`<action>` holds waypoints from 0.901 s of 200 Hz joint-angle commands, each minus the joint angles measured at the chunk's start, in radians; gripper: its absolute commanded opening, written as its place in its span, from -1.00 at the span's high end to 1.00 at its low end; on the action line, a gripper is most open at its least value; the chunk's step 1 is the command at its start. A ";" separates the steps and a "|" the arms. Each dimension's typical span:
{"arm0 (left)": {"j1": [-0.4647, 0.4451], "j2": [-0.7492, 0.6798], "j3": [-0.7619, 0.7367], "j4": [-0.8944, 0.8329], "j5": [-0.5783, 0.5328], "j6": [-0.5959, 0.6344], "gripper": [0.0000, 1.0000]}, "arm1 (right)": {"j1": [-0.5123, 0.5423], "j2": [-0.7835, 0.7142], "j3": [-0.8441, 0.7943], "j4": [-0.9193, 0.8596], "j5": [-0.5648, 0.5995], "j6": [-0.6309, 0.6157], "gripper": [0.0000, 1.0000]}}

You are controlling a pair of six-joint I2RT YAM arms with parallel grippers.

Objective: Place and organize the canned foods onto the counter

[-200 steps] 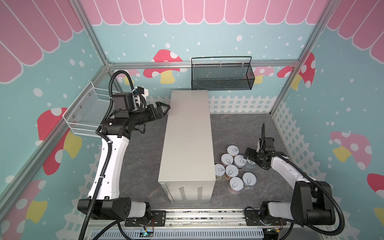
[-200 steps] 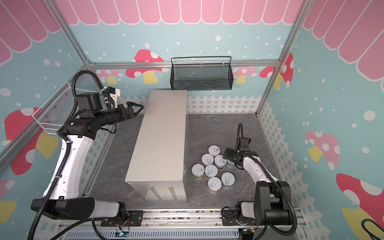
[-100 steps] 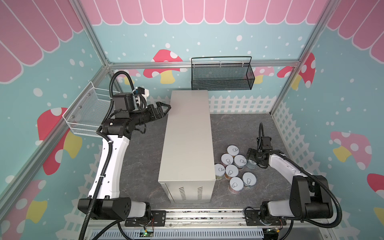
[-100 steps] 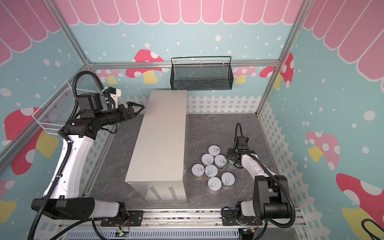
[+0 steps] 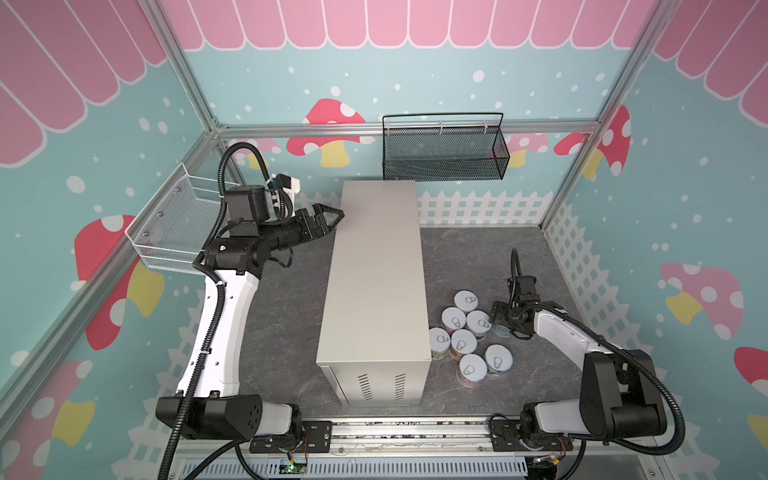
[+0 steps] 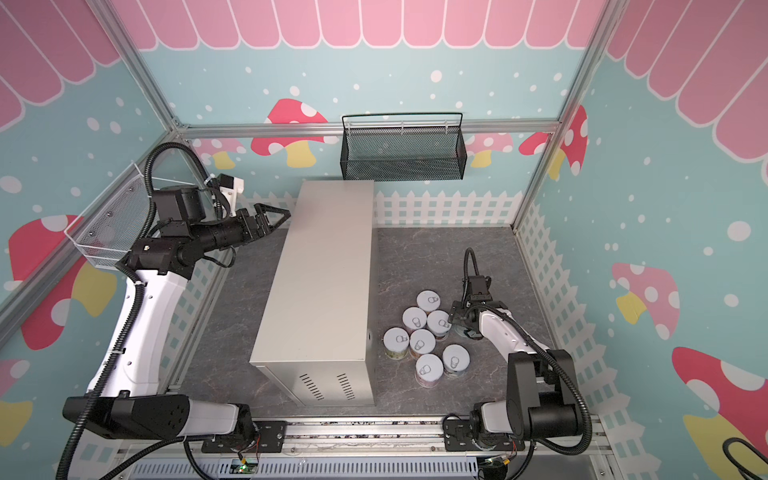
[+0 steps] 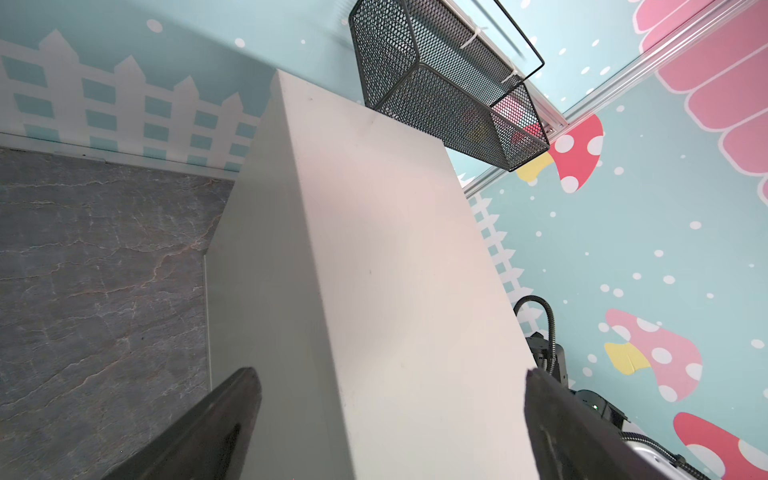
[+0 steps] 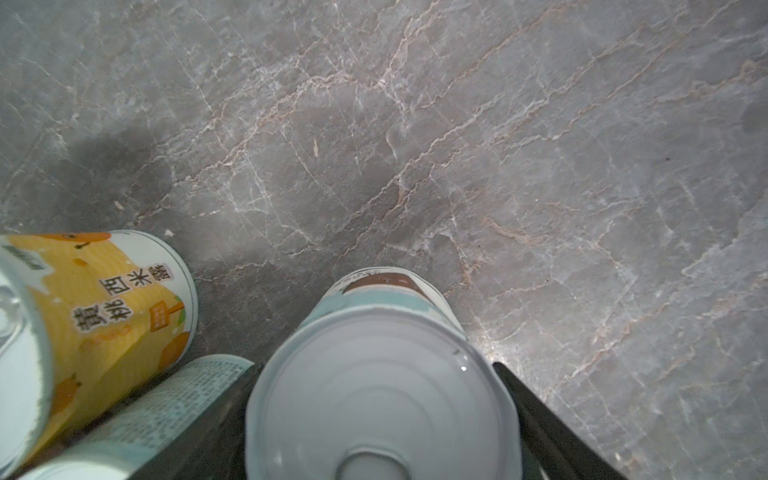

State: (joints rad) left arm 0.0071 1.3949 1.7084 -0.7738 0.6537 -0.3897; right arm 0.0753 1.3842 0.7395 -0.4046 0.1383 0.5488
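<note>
Progress: no can placed yet; first pick under way.
The right gripper (image 8: 373,368) clamps the blue can (image 8: 382,399), which stands on the floor at 3 o'clock of the seven-can cluster (image 5: 463,343). The counter (image 5: 374,270) top is bare. The left gripper (image 5: 332,216), jaws spread and empty, hovers at its 10 o'clock.

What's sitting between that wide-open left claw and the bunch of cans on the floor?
The counter, a tall beige box, stands between the left gripper and the cans. Both top views show it.
</note>
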 commanded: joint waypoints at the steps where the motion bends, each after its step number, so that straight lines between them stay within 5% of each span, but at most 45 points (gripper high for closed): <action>1: 0.004 -0.012 -0.010 0.026 0.061 0.009 -0.98 | 0.026 0.008 -0.017 -0.029 0.031 -0.006 -0.57; 43: -0.050 -0.028 -0.003 0.027 0.111 0.053 -0.98 | 0.053 -0.001 -0.013 -0.031 0.074 -0.004 -0.31; 77: -0.184 -0.039 0.027 0.001 0.129 0.113 -0.98 | 0.059 -0.015 0.003 -0.024 0.077 -0.024 -0.24; 180: -0.707 0.138 0.364 -0.394 -0.317 0.361 -0.98 | 0.065 -0.065 0.034 -0.020 0.101 -0.189 -0.16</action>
State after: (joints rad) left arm -0.6178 1.4750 1.9984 -1.0248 0.5053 -0.1307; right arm 0.1329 1.3598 0.7380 -0.4171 0.2161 0.4194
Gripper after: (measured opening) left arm 0.990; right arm 0.750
